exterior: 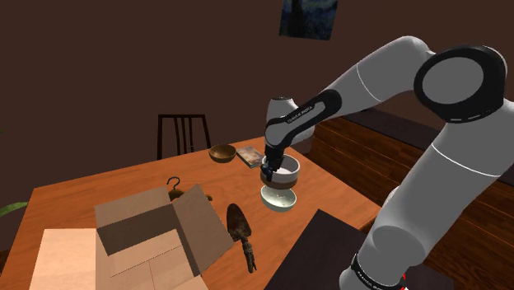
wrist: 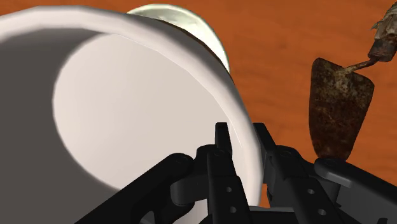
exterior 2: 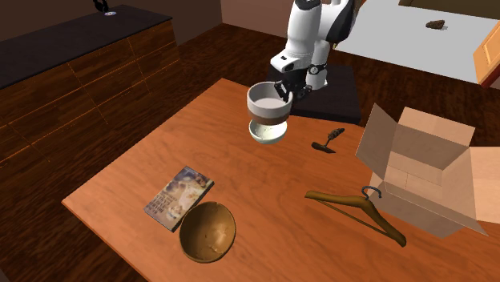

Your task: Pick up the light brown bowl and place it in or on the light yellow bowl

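A white bowl with a brown band around its lower half (exterior 2: 267, 102) (exterior: 284, 175) (wrist: 127, 108) hangs over the wooden table (exterior 2: 160, 160). My gripper (exterior 2: 287, 90) (exterior: 270, 169) (wrist: 242, 143) is shut on its rim, one finger inside and one outside. Directly beneath it stands a pale yellow bowl (exterior 2: 268, 133) (exterior: 278, 200) (wrist: 191, 22). The held bowl's base is a little above the lower bowl's rim.
A rusty trowel (exterior 2: 327, 140) (exterior: 241, 226) (wrist: 340, 108) lies close beside the bowls. An open cardboard box (exterior 2: 417, 172) (exterior: 156, 235), a hanger (exterior 2: 356, 210), a book (exterior 2: 179, 197) and a brown wooden bowl (exterior 2: 207, 232) (exterior: 221, 153) are also on the table. A chair (exterior: 183, 132) stands behind it.
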`<state>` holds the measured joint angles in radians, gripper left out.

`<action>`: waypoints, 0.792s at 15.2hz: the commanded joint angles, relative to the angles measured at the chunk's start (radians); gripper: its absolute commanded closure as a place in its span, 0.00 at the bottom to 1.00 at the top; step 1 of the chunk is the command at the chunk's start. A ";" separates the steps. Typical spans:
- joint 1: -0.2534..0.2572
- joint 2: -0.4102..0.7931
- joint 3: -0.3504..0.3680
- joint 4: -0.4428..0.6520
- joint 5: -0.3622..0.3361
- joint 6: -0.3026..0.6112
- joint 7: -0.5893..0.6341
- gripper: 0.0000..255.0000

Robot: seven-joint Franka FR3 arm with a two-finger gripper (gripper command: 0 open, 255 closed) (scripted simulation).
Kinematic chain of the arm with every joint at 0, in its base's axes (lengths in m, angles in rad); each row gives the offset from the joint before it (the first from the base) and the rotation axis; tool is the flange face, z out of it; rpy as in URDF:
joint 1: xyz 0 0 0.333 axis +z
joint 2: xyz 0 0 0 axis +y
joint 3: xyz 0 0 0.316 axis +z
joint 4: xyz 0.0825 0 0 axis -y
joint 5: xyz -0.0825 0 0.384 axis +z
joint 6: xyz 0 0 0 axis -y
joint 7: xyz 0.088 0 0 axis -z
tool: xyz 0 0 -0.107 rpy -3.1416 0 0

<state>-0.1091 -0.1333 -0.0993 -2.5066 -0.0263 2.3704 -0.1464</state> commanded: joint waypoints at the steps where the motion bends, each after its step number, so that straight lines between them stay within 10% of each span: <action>1: -0.003 -0.033 -0.002 -0.052 -0.005 0.021 -0.001 1.00; 12: 0.000 0.101 -0.005 -0.090 0.012 0.191 -0.013 1.00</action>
<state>-0.1103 -0.0513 -0.1045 -2.5917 -0.0177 2.5367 -0.1580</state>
